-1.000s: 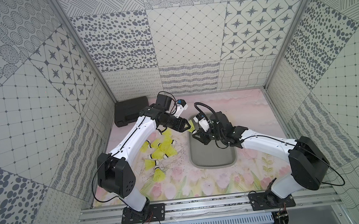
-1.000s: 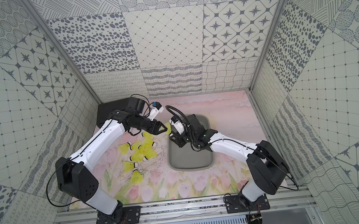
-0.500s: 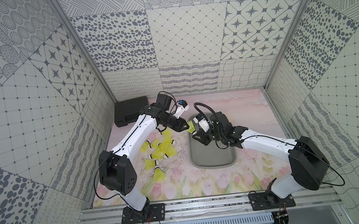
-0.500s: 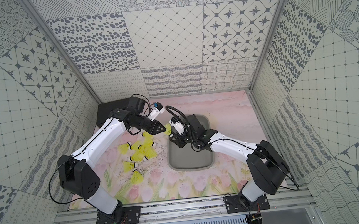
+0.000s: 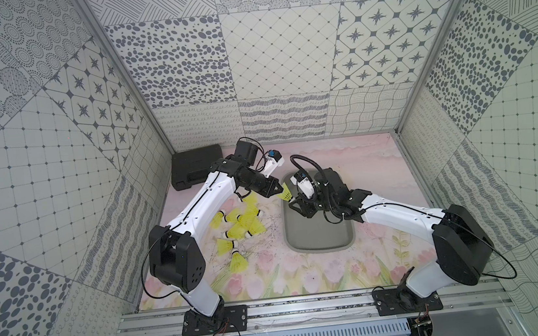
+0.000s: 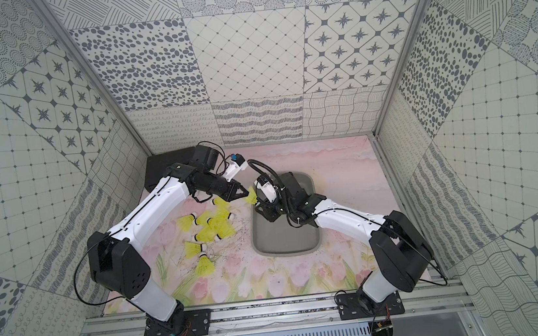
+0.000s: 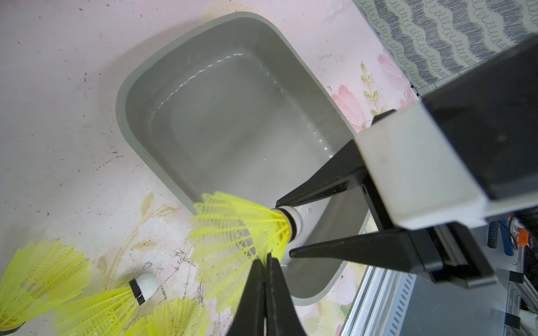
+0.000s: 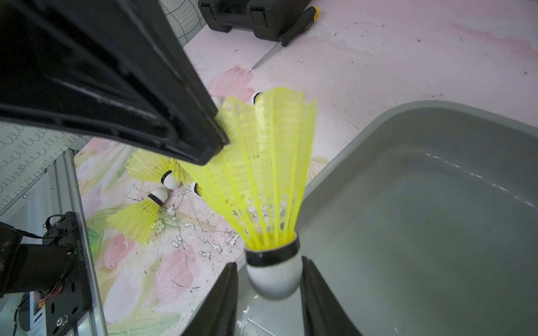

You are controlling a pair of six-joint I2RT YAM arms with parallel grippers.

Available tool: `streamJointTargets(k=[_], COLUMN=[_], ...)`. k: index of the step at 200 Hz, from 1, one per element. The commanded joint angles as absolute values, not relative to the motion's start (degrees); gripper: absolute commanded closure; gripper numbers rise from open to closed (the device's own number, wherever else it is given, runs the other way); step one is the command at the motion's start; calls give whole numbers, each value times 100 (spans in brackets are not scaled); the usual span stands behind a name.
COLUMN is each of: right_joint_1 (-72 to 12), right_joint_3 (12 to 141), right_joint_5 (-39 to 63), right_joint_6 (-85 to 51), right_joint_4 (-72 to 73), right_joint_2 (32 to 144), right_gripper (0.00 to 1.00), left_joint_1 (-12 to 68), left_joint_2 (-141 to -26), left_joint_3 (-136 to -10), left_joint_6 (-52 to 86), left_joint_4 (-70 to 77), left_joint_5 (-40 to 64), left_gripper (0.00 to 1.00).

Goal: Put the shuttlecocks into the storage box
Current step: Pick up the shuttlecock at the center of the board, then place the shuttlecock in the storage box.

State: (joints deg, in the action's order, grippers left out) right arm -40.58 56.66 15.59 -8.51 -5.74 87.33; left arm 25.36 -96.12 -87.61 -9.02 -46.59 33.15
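- Left wrist view: the left end effector (image 7: 266, 259) is clenched on the edge of the yellow skirt of the held shuttlecock (image 7: 233, 229), its two fingers pressed together with only mesh between them.
- The right end effector (image 8: 269, 261) is released. Its fingers stand apart on either side of the shuttlecock's white tip, and the right wrist view shows a sliver of gap on each side, so it carries none of the load.
- The held shuttlecock hangs in the air between the two arms, its tip pointing towards the right arm, over the edge of the storage box (image 7: 121, 99) on the side facing the pile.
- The box lies flat on the surface (image 5: 306, 274). Its interior shows bare grey in both wrist views, with no shuttlecock seen in it.
- The loose shuttlecocks (image 5: 248, 227) lie in a cluster on the surface beside the box, under the left arm. Some overlap, which makes an exact count hard from the top views.
- By my reading the task has barely begun: one piece is near delivery, and the whole pile is left.
- The held piece looks intact. It has a neon-yellow ribbed mesh skirt, flared and slightly squeezed where it is pinched, a black band, and a rounded white tip.
- A black case (image 5: 193, 170) sits in the far corner, well apart from the work.
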Motion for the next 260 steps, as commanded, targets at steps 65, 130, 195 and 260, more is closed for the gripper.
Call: streamJointTargets(k=[65,130,195,260], right_joint_1=[-3748,-2884,-2189,-1951], right_joint_3=[4981,4166,3927,3834], right_joint_5=[352,-112,-23,210], right_joint_6=[-1058,-1498,-1618,-1668], right_joint_4=[-314,-532,-1163,-1389], right_joint_2=[7758,6593,6130,6115], right_gripper=[37,32,32,32], left_joint_1=[2521,2859,3435,3867], left_joint_2=[-9113,-9354,-10184,-11178], left_joint_3=[-7497,-6771,-7048,-7923], left_joint_6=[2462,4762,5360,5490], left_joint_4=[-1583,408,999,921], left_joint_5=[3710,2978,2431,2207], left_gripper=[100,100,100,100])
